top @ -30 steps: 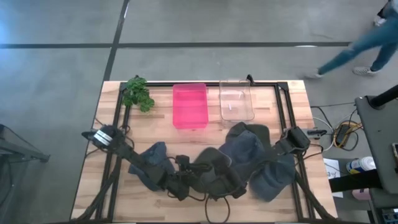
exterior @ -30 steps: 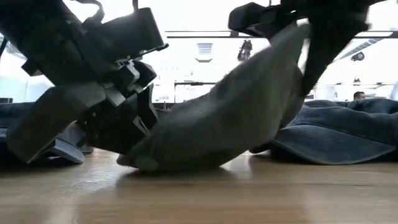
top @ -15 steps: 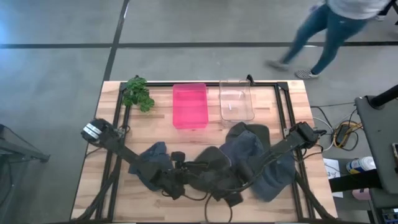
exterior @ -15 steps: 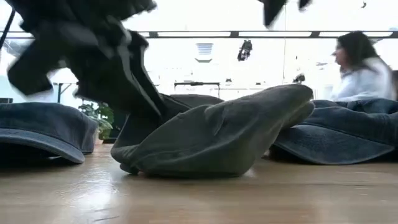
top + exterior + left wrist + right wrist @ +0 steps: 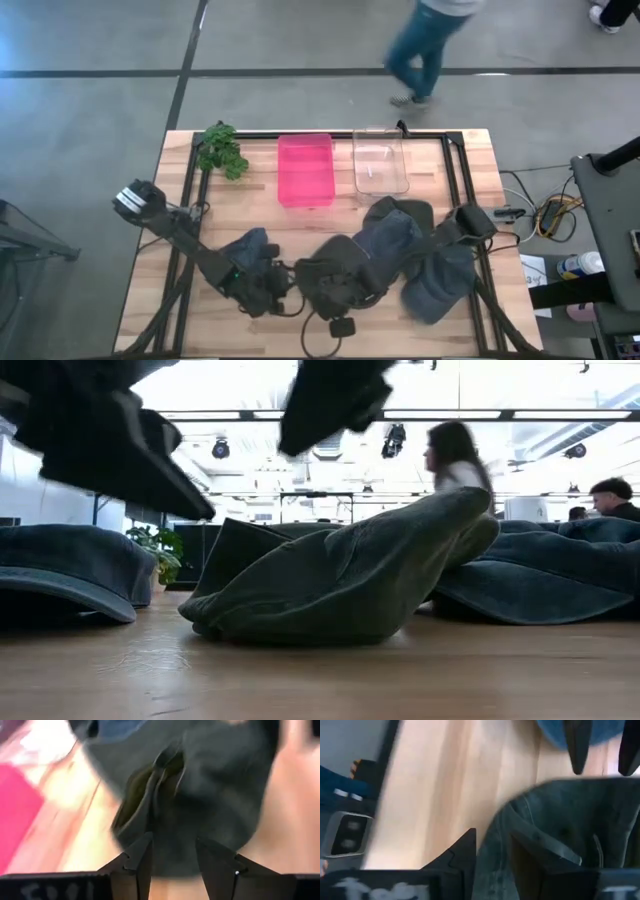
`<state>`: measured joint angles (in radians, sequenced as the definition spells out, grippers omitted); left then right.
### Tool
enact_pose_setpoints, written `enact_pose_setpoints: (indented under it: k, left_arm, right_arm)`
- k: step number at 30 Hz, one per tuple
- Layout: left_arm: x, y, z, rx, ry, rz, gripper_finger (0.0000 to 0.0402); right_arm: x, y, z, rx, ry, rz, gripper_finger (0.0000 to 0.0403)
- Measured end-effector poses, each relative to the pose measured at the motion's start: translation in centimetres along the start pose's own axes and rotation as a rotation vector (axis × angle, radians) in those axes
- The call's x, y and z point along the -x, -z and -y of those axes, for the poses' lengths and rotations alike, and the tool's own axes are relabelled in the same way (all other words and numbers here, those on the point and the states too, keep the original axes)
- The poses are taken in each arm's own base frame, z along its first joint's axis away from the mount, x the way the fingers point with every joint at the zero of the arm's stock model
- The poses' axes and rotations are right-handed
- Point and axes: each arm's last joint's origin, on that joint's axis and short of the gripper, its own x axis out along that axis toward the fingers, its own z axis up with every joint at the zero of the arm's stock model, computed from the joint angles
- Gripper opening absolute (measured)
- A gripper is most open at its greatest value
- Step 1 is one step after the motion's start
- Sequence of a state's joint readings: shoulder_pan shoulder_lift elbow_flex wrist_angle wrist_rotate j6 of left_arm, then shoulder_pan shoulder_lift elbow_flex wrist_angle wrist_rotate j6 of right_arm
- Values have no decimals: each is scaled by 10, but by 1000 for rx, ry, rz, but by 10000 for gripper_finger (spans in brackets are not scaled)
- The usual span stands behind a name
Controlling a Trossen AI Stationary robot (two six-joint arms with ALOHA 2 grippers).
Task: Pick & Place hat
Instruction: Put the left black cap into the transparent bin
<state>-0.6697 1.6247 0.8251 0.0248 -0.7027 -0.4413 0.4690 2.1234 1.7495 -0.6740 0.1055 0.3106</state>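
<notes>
Dark hat (image 5: 345,278) lying near the tabletop's (image 5: 330,225) front edge.
Left claw (image 5: 172,857) released beside it; right claw's (image 5: 492,855) grip unclear, over denim.

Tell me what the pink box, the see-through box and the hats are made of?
The pink box looks like smooth plastic, evenly coloured and slightly glossy. The see-through box seems clear plastic, since the table shows through it. The hats, like the grey one, look like soft matte cloth, maybe denim: they fold and wrinkle.
</notes>
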Motion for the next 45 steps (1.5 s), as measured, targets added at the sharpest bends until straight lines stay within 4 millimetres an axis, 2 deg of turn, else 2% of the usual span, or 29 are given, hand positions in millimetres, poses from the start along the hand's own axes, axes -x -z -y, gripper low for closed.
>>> enact_pose_setpoints:
  k: [2, 5, 10, 15, 20, 27, 32, 36, 39, 45]
  left_arm:
    - [-3, -4, 5, 36, 40, 65, 142]
    - [-12, 0, 7, 28, 41, 80, 142]
    - [-38, 21, 7, -18, 14, -8, 142]
    - [-66, 35, 2, 1, 27, -62, 142]
    - [-78, 38, -7, 61, -7, -75, 142]
    - [-66, 20, -10, 37, 8, -55, 142]
    - [-42, -10, -4, -8, 74, 58, 142]
    - [-35, -10, 2, -35, 155, 47, 142]
    - [-32, -9, 7, -37, 177, 53, 142]
    - [-25, -13, 12, -29, 147, 94, 142]
  right_arm:
    - [-7, 4, 2, -15, 10, -25, 81]
    - [-20, 15, 5, -33, 27, -71, 57]
    - [-39, 36, 12, -106, 67, -149, 25]
    - [-44, 54, 19, -159, 45, -268, 13]
    - [-42, 64, 11, -192, 2, -354, 15]
    - [-32, 64, 4, -225, 11, -359, 15]
    - [6, 45, 3, -184, 55, -211, 15]
    - [27, 35, 13, -177, 115, -107, 15]
    - [24, 30, 22, -212, 71, -67, 15]
    - [-21, 44, 37, -258, 10, -48, 15]
